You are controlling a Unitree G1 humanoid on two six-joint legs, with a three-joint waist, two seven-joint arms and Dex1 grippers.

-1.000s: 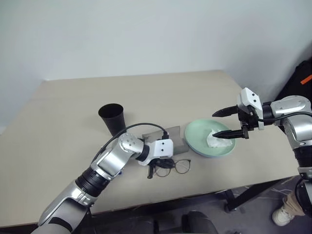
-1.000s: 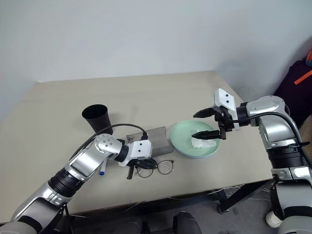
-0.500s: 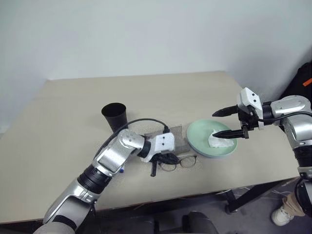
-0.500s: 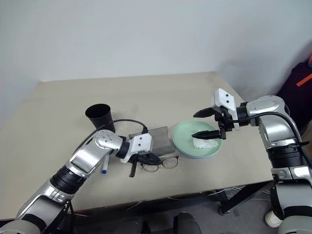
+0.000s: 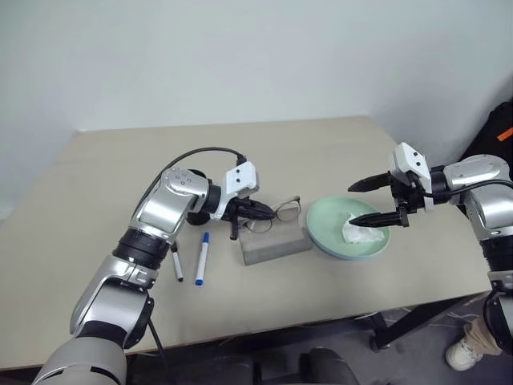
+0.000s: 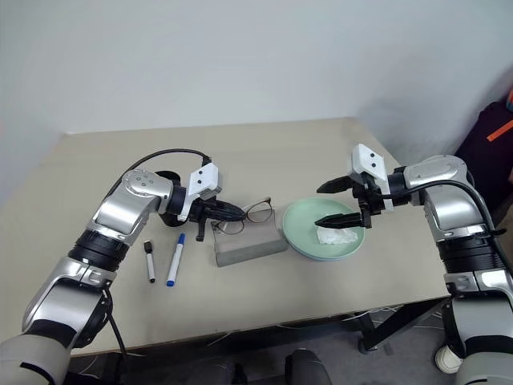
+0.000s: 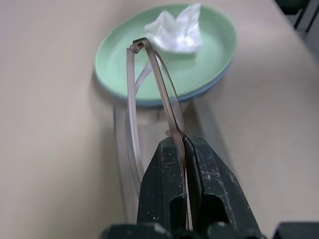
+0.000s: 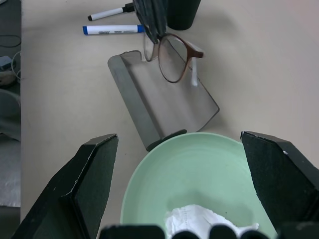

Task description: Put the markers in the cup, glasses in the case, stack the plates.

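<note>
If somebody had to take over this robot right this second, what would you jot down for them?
Left tool: shut on the glasses, held in the air above the case.
Right tool: open, over the green plate, which already sits on the blue one and carries a tissue.
Both markers lie on the table; the cup stands behind the left arm.
Left: glasses into case, markers into cup.

table [image 5: 337, 144] | markers [image 5: 200, 258], case [image 5: 275, 245], plates [image 5: 321, 228], cup [image 8: 182, 11]

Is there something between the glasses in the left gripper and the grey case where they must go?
Nothing visible. The left gripper, shut on the glasses, holds them just above the case, whose top lies open. The markers and plates lie to either side.
</note>
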